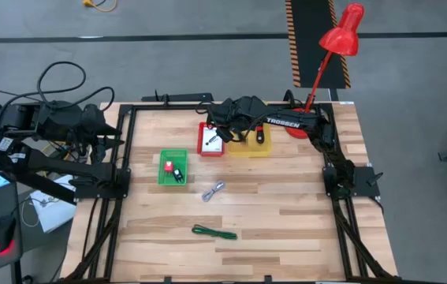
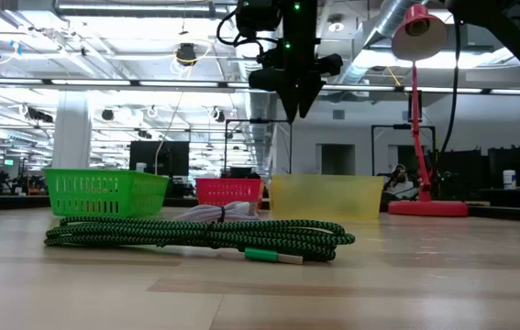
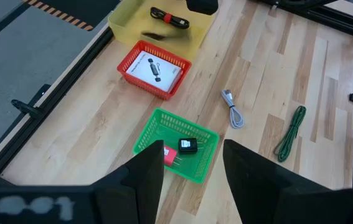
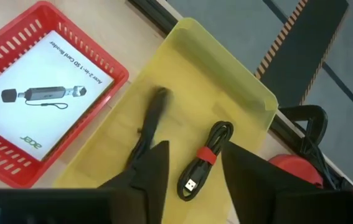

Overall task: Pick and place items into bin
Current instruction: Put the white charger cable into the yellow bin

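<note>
My right gripper (image 4: 195,148) stands open above the yellow bin (image 4: 226,81) at the table's far side. In that bin lies a black cable bundle with a red tie (image 4: 205,158). Beside it shows a blurred black piece (image 4: 151,118), clear of the fingers. A red basket (image 4: 2,37) next to the bin holds a white printed card (image 4: 45,93). A green basket (image 3: 176,127) holds a small red piece and a small black one (image 3: 181,149). A grey cable (image 3: 233,112) and a green cable (image 3: 290,132) lie on the table. My left gripper (image 3: 192,152) waits open, high over the table's left edge.
A red desk lamp (image 1: 341,35) stands at the far right corner, close behind my right arm. A black frame (image 1: 128,150) runs along the table's left, right and far sides. The wooden top (image 1: 286,229) near the front is bare apart from the green cable (image 1: 214,232).
</note>
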Controlling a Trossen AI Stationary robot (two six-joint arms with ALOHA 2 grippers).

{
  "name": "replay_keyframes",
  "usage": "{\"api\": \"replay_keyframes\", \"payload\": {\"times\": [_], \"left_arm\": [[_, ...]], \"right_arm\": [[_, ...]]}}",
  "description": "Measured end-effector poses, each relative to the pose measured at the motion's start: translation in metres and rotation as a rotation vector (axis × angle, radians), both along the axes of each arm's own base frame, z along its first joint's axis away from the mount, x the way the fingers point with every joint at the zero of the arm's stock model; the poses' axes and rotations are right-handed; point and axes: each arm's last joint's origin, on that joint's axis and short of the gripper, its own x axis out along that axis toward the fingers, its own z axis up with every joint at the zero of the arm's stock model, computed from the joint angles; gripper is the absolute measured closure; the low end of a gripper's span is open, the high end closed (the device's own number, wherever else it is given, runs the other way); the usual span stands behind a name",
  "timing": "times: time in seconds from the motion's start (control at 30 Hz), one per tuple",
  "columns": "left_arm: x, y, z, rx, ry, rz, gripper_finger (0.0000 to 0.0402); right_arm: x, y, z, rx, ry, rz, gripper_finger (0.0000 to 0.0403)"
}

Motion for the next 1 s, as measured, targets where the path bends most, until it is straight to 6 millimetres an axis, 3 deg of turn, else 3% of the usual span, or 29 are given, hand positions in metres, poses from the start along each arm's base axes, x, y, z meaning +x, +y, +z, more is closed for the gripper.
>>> {"api": "replay_keyframes", "payload": {"times": [0.3, 0.67, 0.8, 1.0], "left_arm": [[0.000, 0.000, 0.000, 0.000, 0.000, -0.001, 0.0248], [0.000, 0.000, 0.000, 0.000, 0.000, 0.000, 0.0248], [0.000, 0.000, 0.000, 0.000, 0.001, 0.000, 0.0248], [0.000, 0.000, 0.000, 0.000, 0.000, 0.000, 0.0248]], "right_arm": [[0.000, 0.000, 0.000, -0.001, -0.004, -0.002, 0.0212], [0.003, 0.003, 0.000, 0.010, -0.037, -0.003, 0.0207], [0.011, 0.014, 0.000, 0.055, -0.076, 0.069, 0.0212], [0.033, 0.046, 0.004, 0.083, -0.172, 0.337, 0.0217]]}}
